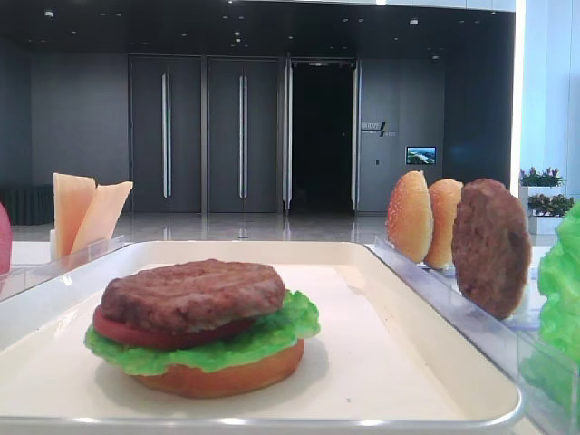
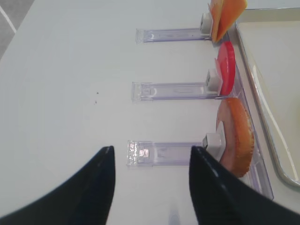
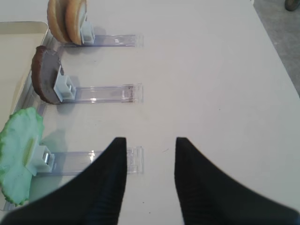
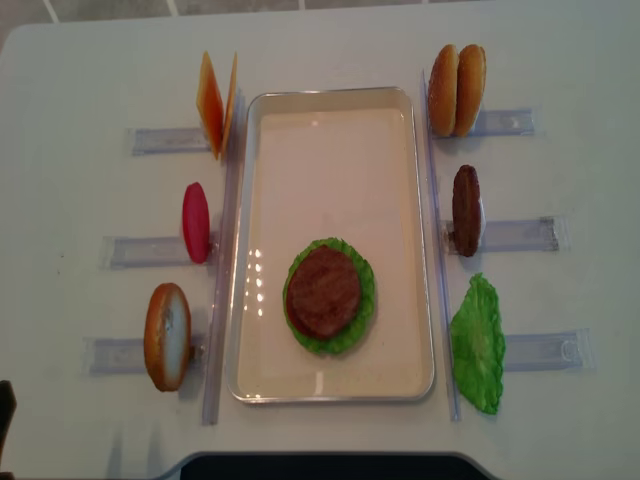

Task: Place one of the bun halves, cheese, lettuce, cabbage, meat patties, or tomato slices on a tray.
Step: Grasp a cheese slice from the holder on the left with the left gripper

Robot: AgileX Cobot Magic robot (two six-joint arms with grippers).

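With bun base, lettuce, tomato and patty stacked on the tray (image 4: 250, 240), the cheese (image 2: 226, 14) stands on edge far ahead and right of the spread, empty left hand (image 2: 150, 161), the nearer one.

Cream tray (image 4: 250, 250) holds a stack: bun base (image 1: 222, 379), lettuce (image 1: 272, 340), tomato (image 1: 136, 333), patty (image 1: 192, 292) on top. Beside it stand 2 cheese slices (image 4: 215, 103), 1 tomato slice (image 4: 195, 221), 3 bun halves (image 4: 456, 89), 1 patty (image 4: 466, 210), 1 lettuce leaf (image 4: 478, 343).
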